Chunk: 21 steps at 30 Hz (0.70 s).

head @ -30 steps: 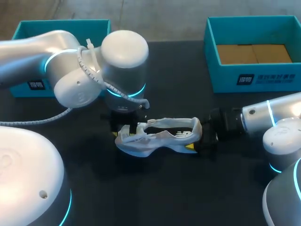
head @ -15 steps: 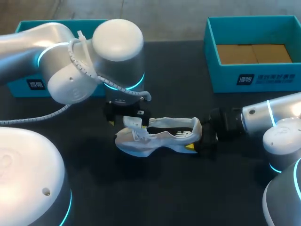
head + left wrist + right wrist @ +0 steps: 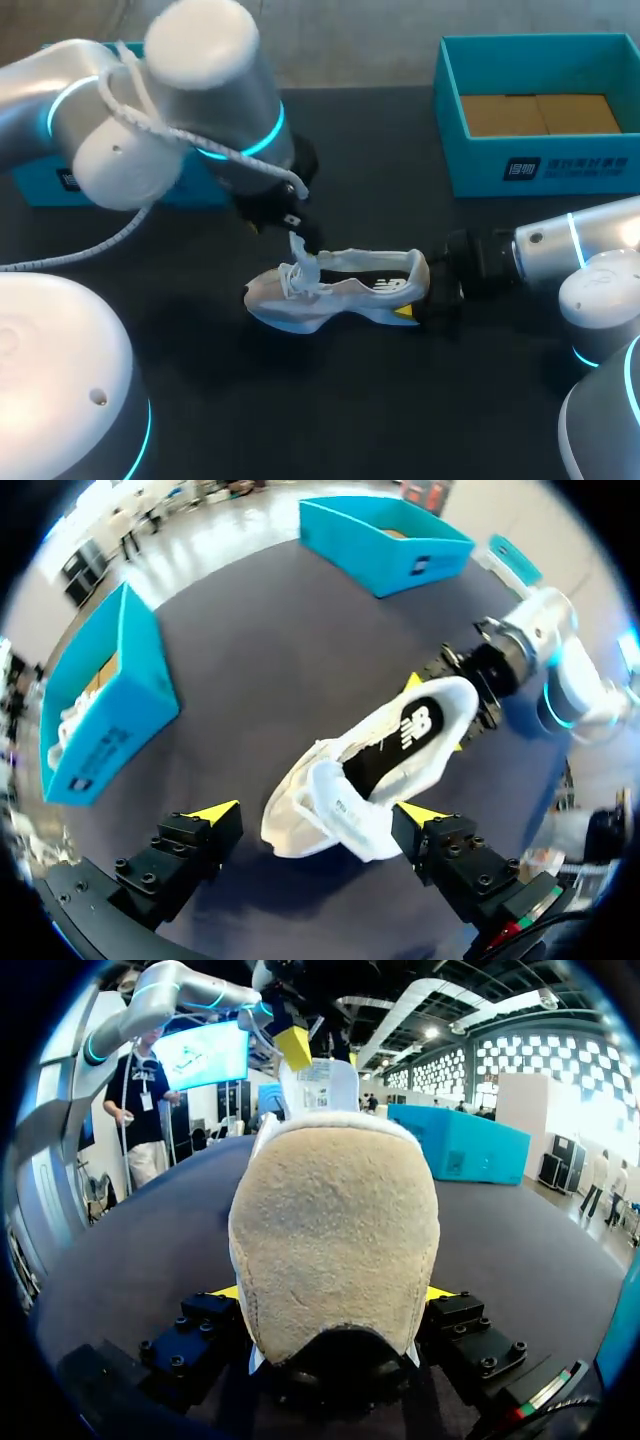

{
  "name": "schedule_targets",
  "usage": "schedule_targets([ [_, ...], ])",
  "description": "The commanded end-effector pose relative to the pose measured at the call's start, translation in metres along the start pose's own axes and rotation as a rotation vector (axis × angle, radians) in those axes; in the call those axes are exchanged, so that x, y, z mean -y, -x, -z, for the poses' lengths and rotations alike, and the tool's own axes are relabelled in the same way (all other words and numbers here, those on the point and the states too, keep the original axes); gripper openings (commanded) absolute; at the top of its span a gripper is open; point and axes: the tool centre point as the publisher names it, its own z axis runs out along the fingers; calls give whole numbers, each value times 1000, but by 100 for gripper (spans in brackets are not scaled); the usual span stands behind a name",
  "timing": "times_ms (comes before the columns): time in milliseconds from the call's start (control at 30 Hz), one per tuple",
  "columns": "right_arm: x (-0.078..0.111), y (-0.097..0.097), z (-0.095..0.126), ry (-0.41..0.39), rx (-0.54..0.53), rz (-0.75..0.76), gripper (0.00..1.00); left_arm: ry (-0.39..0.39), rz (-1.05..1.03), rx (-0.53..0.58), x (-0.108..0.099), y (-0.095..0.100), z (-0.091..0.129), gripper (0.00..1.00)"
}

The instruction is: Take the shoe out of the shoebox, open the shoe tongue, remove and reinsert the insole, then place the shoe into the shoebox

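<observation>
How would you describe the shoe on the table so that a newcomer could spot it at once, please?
On the black table, look between the left teal cardboard box and the right teal cardboard box. There lies a white low sneaker with black lining, its heel clamped in the right claw. Unlike its boxy teal neighbours, it is white, with its tongue standing upright.

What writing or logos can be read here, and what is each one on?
On the right box: black label on the front wall, reading "得物" in white.
On the left box: black label with white marks, too blurred to read.
On the shoe: white logo on the insole, no readable words.
</observation>
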Motion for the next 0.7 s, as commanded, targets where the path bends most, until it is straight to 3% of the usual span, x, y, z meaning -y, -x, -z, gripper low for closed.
schedule_targets([
  [33, 0, -1, -2, -3, 1, 0, 0, 31, -405, -182, 1, 9, 16, 100],
  [367, 0, -1, -2, -3, 1, 0, 0, 44, -738, -302, 11, -2, 37, 100],
  [700, 0, -1, -2, -3, 1, 0, 0, 40, -833, -287, 24, -13, 45, 100],
])
